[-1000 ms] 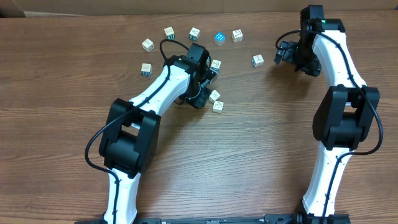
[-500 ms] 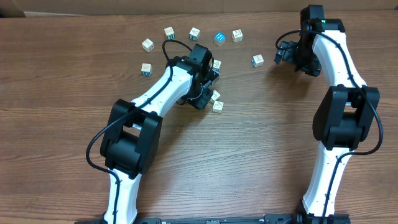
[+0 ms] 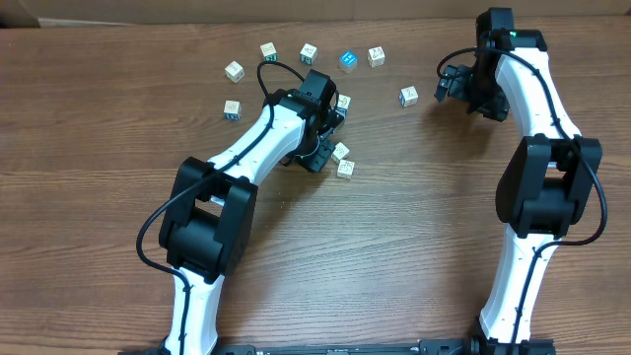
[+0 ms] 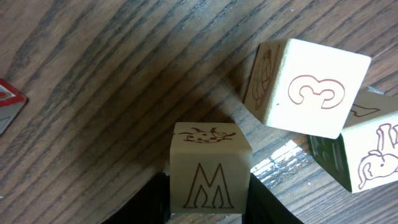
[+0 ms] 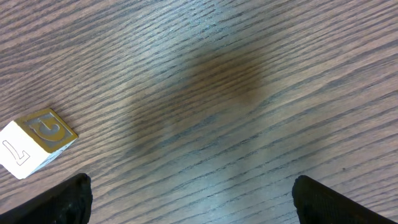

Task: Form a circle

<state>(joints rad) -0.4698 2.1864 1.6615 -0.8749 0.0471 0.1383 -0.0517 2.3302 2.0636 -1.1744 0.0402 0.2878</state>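
Note:
Small whitish letter cubes lie in a loose arc across the far side of the table, from one [image 3: 231, 108] at the left to one [image 3: 408, 96] at the right. Nearer the middle sit two more cubes [image 3: 340, 151] [image 3: 346, 169]. My left gripper [image 3: 323, 146] [image 4: 209, 202] is shut on a cube marked M [image 4: 210, 168], held just left of a cube marked 3 [image 4: 311, 87] and a rabbit cube [image 4: 367, 149]. My right gripper [image 3: 450, 83] [image 5: 193, 205] hangs open over bare wood, with a cube marked 7 [image 5: 37, 140] to its left.
A solid bright-blue cube [image 3: 347, 60] sits in the far row between whitish cubes. A red-edged cube corner [image 4: 9, 102] shows at the left of the left wrist view. The wooden table [image 3: 414, 247] stretches toward me.
The left gripper has shifted very slightly beside the two middle cubes. The right arm has not moved.

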